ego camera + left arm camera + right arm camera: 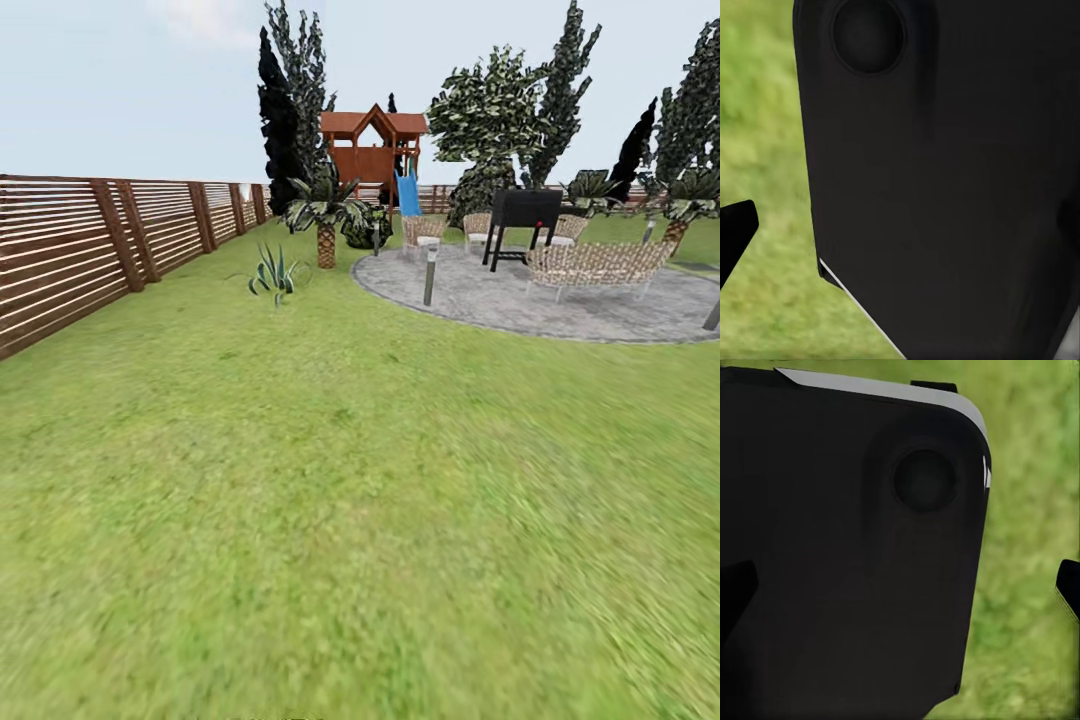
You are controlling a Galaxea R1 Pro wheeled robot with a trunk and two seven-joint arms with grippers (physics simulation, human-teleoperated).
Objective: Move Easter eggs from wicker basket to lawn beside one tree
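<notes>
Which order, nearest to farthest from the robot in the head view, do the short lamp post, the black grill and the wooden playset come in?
1. Lamp post: at the near edge of the paved circle, right of centre.
2. Grill: further back, on the paving.
3. Playset: farthest back, beyond the paving, near the middle of the view.

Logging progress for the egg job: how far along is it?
Nothing looks done. The head view shows open lawn, a slat fence, a paved patio and a playset. Both wrist views show a dark robot panel over grass. Finding the basket, emptying it and placing eggs remain.
</notes>
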